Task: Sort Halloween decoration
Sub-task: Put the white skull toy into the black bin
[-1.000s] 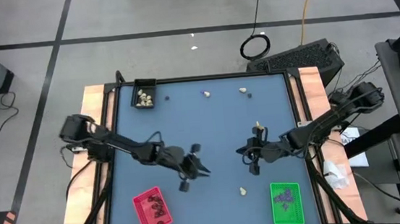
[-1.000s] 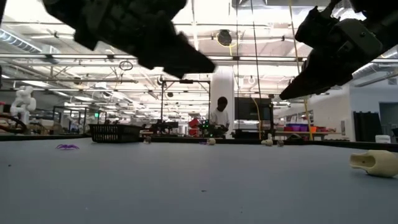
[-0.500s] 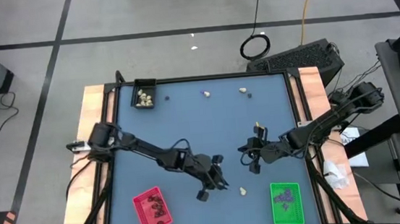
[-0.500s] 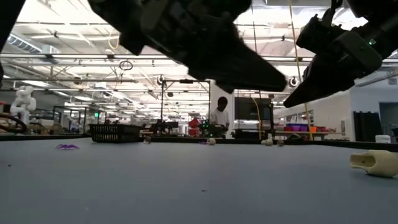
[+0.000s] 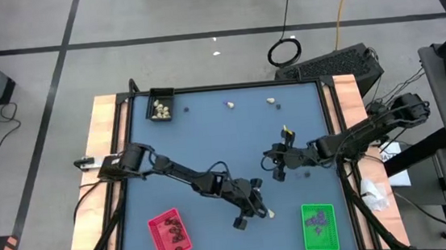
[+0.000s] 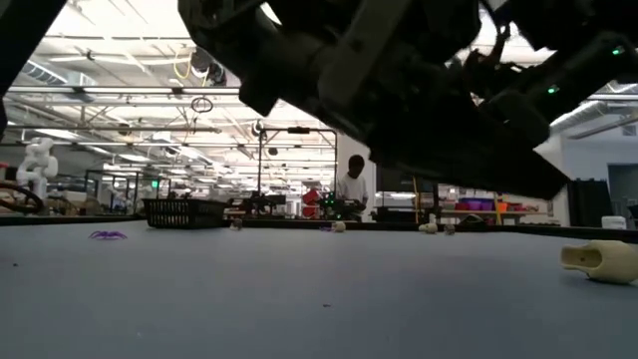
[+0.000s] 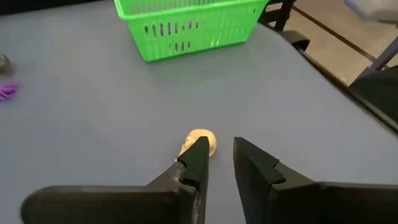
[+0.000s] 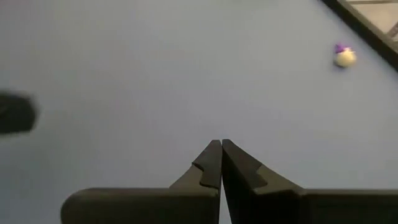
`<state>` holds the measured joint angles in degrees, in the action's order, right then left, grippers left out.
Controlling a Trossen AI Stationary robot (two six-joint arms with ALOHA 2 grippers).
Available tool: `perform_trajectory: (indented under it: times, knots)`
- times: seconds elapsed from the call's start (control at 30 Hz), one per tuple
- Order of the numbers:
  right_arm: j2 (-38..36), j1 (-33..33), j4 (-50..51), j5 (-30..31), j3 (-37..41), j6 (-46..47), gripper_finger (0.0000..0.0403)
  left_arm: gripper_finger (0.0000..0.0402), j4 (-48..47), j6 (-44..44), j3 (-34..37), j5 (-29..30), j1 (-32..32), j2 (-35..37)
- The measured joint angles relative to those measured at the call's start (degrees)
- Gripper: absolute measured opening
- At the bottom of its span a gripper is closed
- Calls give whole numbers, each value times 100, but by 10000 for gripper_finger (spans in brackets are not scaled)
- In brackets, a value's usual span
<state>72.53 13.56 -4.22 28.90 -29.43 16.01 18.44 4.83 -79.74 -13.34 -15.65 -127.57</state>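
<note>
- Left tool (image 7: pixel 219 158), fingers slightly apart and empty, hovers at lower centre of the high view, one finger just beside a cream lump (image 7: pixel 203 142).
- Next move, I judge: centre over the lump, then clench.
- Green tray (image 7: pixel 189 25) lies beyond; nothing blocks the way.
- Right tool (image 8: pixel 221 163), clenched on nothing, moves at centre right.
- Far lumps (image 5: pixel 270 100) rest near the counter's (image 5: pixel 208 134) top edge.

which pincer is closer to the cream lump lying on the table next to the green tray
Left. The left pincer is right at the cream lump, one finger beside it. The right pincer is farther up the table, well apart from that lump and the green tray.
</note>
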Motion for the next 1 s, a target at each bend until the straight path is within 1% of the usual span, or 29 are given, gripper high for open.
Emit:
perform_trajectory:
  times: [0.13,0.27,0.33,0.47,0.57,0.67,0.8,1.0]
  knots:
    - [0,-293,-8,-42,0,-208,0,103,-5,4,-258,2,-14,-299]
    - [0,-455,-29,-75,-3,-324,0,148,8,49,-493,18,-14,-500]
    - [0,-497,-32,-215,-4,-342,0,170,8,55,-563,93,15,-567]
    - [0,-507,-58,-326,-4,-346,0,194,-23,197,-610,161,76,-649]
    - [0,-507,-71,-345,-4,-366,0,193,-86,245,-613,188,109,-649]
    - [0,-509,-84,-345,-4,-368,0,181,-123,500,-613,157,128,-649]
    - [2,-509,-132,-345,-4,-389,0,158,-29,650,-665,-316,125,-812]
    - [2,-509,-217,-347,-7,-433,0,132,50,613,-1038,-429,125,-1208]
